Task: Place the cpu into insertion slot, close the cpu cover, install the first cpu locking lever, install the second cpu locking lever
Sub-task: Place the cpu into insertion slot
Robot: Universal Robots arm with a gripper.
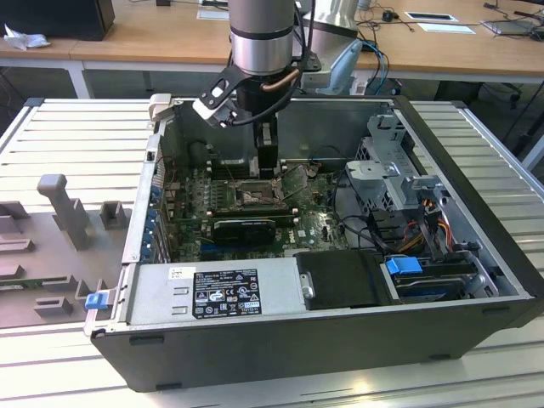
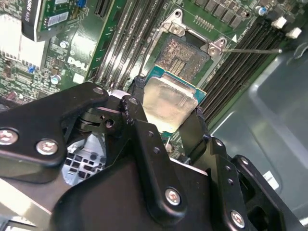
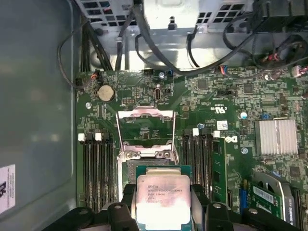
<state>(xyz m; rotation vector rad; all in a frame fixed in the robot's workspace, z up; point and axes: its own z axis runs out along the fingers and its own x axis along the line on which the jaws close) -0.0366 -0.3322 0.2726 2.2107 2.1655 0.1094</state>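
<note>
In the exterior view the hand (image 1: 269, 163) hangs inside the case (image 1: 340, 340), and its tips are hard to make out. In both wrist views two fingers (image 2: 134, 113) clamp the one cpu (image 2: 166, 103), which overlaps the edge of the insertion slot (image 2: 185, 55). Whether they touch is unclear. The one cpu cover (image 3: 144, 131) stands open, clear of the slot.

support: ribbed metal table (image 1: 59, 136) | on it: open computer case (image 1: 340, 340), grey fixture blocks (image 1: 64, 208) at exterior view's left

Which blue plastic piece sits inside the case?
The blue piece on the drive bay at the exterior view's right; the other blue piece hangs outside the case's corner at the exterior view's left.
</note>
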